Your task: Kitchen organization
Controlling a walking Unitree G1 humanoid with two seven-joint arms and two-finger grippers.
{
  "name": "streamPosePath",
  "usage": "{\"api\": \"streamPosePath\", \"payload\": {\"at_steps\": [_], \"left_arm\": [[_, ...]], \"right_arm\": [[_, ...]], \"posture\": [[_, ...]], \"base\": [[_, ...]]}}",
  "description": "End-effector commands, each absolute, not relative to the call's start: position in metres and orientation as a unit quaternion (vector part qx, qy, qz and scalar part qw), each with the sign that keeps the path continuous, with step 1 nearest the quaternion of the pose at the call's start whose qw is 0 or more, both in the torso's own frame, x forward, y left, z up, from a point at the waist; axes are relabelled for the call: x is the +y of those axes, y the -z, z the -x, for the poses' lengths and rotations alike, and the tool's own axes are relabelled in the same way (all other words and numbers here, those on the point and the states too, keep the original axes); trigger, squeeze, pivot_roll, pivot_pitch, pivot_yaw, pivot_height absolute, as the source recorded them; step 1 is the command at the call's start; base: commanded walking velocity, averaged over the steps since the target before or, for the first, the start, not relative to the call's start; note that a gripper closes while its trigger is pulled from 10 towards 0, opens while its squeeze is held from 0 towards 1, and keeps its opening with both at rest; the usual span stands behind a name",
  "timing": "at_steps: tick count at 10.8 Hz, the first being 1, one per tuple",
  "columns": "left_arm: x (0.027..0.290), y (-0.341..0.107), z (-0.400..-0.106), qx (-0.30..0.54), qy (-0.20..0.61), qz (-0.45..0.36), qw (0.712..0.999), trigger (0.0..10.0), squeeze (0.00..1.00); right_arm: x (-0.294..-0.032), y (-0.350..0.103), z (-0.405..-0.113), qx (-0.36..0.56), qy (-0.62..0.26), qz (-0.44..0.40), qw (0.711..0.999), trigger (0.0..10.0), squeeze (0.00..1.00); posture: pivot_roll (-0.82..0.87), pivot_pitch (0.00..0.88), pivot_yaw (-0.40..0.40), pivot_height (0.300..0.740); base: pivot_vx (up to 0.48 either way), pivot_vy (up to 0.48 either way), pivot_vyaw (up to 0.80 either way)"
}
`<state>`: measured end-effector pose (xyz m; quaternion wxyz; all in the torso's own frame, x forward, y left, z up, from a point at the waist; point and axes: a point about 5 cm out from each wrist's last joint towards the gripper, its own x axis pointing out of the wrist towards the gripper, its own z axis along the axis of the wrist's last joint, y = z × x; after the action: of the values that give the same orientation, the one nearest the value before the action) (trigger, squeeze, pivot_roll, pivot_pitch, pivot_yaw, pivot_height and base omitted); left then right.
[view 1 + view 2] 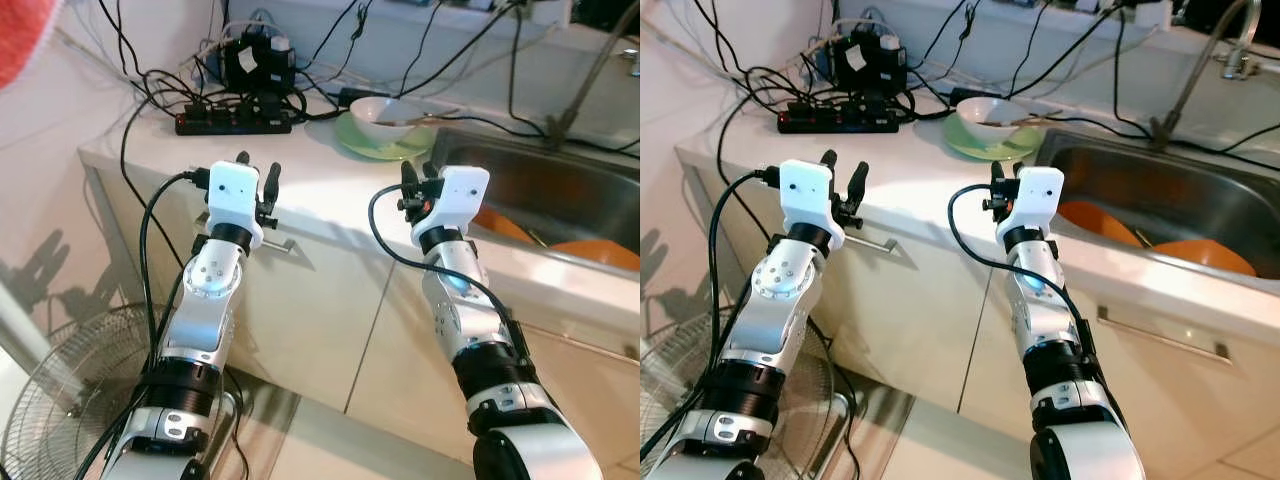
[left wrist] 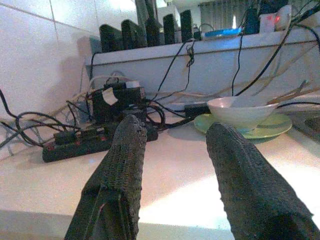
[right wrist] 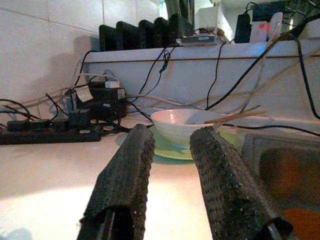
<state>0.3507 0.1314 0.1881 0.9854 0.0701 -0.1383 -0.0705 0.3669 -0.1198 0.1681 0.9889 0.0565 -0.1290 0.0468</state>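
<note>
Both grippers raised at the counter's front edge

Left gripper and right gripper hover fingers apart, empty, over bare counter. White bowl sits on green plate beside the sink; power strip farther left.

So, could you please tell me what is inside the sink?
In the sink, two orange dishes: one near its left wall, another by the front rim. Something thin lies between them; the front rim hides their lower parts.
</note>
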Motion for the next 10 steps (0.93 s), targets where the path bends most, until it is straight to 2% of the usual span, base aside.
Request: {"api": "streamPosePath", "payload": {"at_steps": [1,2,8,10], "left_arm": [[0.1295,-0.1905,-0.3512,-0.14,0.071,-0.071,0.985,10.0,0.0],[0.1293,-0.1902,-0.3511,-0.139,0.072,-0.071,0.985,10.0,0.0],[0.1304,-0.1898,-0.3519,-0.134,0.075,-0.078,0.985,10.0,0.0],[0.1292,-0.1894,-0.3497,-0.138,0.082,-0.071,0.984,10.0,0.0]], "right_arm": [[-0.1227,-0.1677,-0.3695,-0.119,-0.042,-0.06,0.99,10.0,0.0],[-0.123,-0.1676,-0.3695,-0.119,-0.042,-0.059,0.99,10.0,0.0],[-0.1276,-0.1679,-0.3713,-0.118,-0.037,-0.052,0.991,10.0,0.0],[-0.1259,-0.1681,-0.3719,-0.117,-0.041,-0.056,0.991,10.0,0.0]], "posture": [[0.22,0.025,-0.041,0.74],[0.22,0.025,-0.041,0.74],[0.22,0.026,-0.039,0.74],[0.22,0.03,-0.043,0.74]], "base": [[0.315,0.0,-0.44],[0.322,0.0,-0.58],[0.322,0.0,0.0],[0.0,0.0,-0.78]]}}
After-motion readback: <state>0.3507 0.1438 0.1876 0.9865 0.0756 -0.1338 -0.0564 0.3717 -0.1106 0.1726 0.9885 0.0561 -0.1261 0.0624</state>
